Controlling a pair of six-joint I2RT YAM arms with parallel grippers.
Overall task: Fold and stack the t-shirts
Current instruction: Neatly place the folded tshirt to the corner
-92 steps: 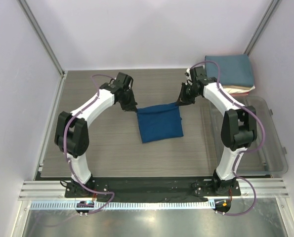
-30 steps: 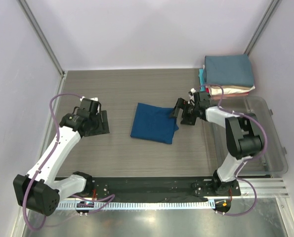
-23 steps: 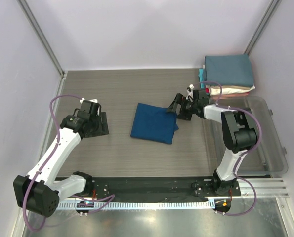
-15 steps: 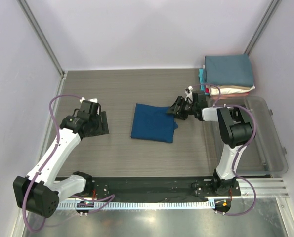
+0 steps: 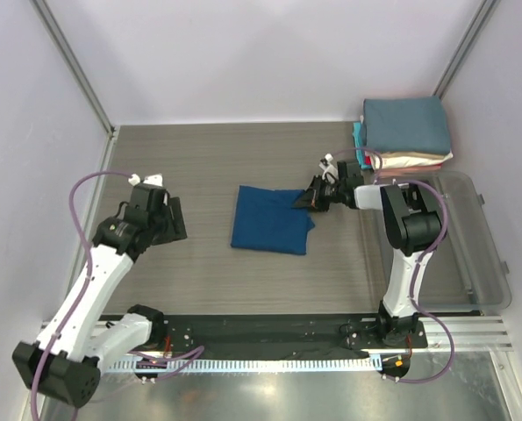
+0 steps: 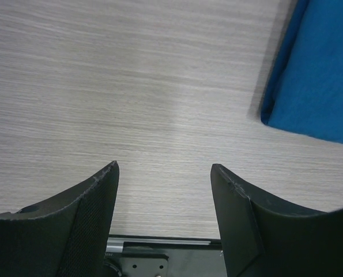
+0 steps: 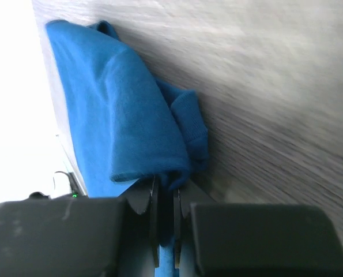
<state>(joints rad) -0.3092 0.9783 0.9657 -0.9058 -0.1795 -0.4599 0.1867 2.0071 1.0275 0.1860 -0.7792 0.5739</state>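
Right gripper [image 5: 311,200] clamped on royal-blue tee [image 5: 271,221] right edge; folded stack [image 5: 407,127] far-right. Left gripper [image 6: 164,173] jaws apart, well left of tee.

Tees: one blue tee [image 5: 272,220] by itself, and one stack [image 5: 401,145] holding one slate-blue tee [image 5: 407,124], one teal tee [image 5: 358,136] and pale layers [image 5: 416,161] too thin to count.

One table [image 5: 208,158]. One bin [image 5: 478,263].

Two arms: left arm [image 5: 94,281], right arm [image 5: 410,232]. Two grippers: left gripper [image 6: 162,173], right gripper [image 7: 165,193].
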